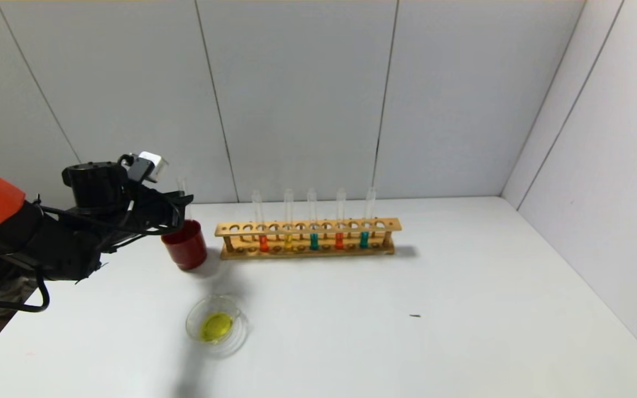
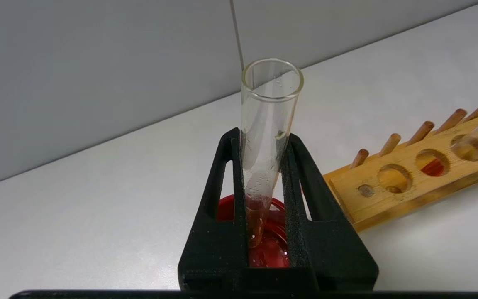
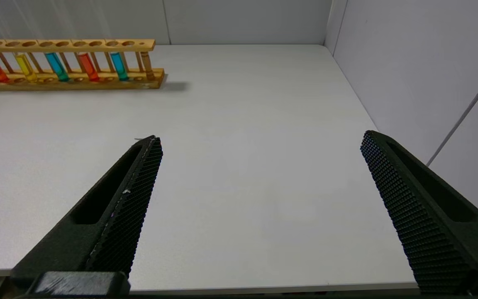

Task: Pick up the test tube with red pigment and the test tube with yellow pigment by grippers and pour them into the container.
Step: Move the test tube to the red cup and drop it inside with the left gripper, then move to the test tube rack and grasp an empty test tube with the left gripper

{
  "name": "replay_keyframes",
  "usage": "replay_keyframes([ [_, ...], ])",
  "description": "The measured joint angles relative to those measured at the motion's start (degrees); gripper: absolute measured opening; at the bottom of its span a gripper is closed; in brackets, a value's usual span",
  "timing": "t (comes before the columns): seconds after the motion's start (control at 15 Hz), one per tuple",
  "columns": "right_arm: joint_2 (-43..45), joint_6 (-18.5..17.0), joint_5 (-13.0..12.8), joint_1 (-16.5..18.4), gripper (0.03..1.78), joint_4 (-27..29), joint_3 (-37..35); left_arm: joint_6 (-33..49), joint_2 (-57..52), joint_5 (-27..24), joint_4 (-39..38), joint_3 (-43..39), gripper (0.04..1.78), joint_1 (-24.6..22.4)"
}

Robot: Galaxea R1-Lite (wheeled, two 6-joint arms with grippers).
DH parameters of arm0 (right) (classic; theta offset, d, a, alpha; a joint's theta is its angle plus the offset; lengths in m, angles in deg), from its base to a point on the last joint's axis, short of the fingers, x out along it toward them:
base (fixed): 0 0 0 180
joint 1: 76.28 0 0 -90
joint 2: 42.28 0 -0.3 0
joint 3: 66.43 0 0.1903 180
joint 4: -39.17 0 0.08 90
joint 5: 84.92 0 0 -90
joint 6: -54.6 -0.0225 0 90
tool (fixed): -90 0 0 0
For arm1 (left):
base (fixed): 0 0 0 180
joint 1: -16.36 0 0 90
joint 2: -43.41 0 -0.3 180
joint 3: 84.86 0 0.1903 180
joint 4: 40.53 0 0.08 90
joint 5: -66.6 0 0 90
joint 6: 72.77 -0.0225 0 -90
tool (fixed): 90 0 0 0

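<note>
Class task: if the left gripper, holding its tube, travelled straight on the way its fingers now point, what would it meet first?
Probably the dark red cup, directly beyond the left gripper and its emptied test tube; depth is uncertain.

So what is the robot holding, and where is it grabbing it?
The left tool holds an empty-looking test tube by its lower half, above the red cup. The right tool is open, holding nothing.

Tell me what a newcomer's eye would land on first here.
The left gripper grips an empty-looking test tube, upright over the dark red cup at the wooden rack's left end. The rack holds five tubes with red, yellow and teal liquid. Nearer the robot, the clear container holds yellow liquid; the right gripper is open over bare table.
</note>
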Motion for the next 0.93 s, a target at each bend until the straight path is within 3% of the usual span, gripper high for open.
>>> replay_keyframes([
  [0.33, 0.0, 0.0, -0.02, 0.0, 1.75, 0.0, 0.0, -0.22, 2.78, -0.02, -0.46, 0.04, 0.3, -0.04],
  [0.53, 0.0, 0.0, 0.0, 0.0, 1.75, 0.0, 0.0, -0.39, 3.39, 0.0, -1.49, -0.07, 0.42, -0.04],
  [0.67, 0.0, 0.0, 0.0, 0.0, 1.75, 0.0, 0.0, -0.46, 3.47, 0.0, -1.62, -0.16, 0.64, -0.04],
  [0.93, 0.0, 0.0, 0.0, 0.0, 1.75, 0.0, 0.0, -0.49, 3.06, 0.02, -1.76, -0.63, 1.31, -0.04],
])
